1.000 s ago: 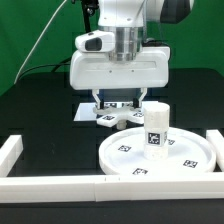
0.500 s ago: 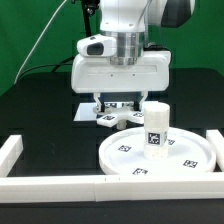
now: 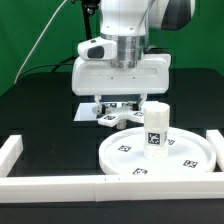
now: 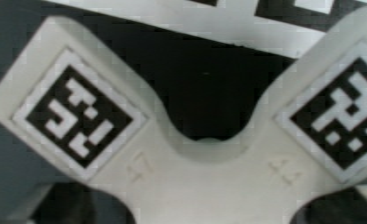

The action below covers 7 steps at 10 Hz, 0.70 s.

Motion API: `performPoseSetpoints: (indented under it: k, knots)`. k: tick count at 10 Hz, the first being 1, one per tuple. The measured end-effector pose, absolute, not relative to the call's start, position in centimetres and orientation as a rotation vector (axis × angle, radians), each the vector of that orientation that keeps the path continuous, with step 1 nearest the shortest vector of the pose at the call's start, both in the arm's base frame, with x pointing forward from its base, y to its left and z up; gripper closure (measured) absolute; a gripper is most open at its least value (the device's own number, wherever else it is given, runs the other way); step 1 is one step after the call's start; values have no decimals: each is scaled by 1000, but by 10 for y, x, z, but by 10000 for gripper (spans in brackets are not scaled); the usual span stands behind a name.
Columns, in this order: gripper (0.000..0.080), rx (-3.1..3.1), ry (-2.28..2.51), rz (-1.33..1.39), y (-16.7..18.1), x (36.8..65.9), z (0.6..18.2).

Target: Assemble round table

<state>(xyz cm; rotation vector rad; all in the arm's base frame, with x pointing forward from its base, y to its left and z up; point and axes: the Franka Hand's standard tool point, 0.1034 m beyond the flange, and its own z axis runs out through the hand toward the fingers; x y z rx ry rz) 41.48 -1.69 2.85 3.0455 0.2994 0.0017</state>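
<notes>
The small cross-shaped foot (image 3: 112,119) lies on the black table behind the large rimmed round disc (image 3: 200,160). The short cylindrical leg (image 3: 157,130) stands upright on that disc. My gripper (image 3: 117,108) is lowered straight over the foot. In the wrist view the foot (image 4: 198,160) fills the picture, two tagged arms spreading away from its hub. My gripper (image 4: 201,205) straddles the hub, with a dark fingertip (image 4: 64,205) close on each side. The jaws stand apart, and I see no firm hold on the foot.
White border rails run along the front (image 3: 50,185) and up both sides (image 3: 10,150). The marker board (image 3: 84,113) lies flat just behind the foot, partly under my gripper. The disc sits close to the foot on the exterior view's right.
The jaws have stayed open. The arm has come down a little; the foot, disc and leg stay where they were.
</notes>
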Motion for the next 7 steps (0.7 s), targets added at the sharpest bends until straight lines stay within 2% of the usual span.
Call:
performPoseSetpoints:
  k: [1,5,6,7]
  knots:
    - [367,3046,299,2,-17,415,29]
    - [366,3050,291,-8,-15,415,29]
    - [366,3082,281,-62,0,421,43]
    - [366,3106,316,-81,11,435,67]
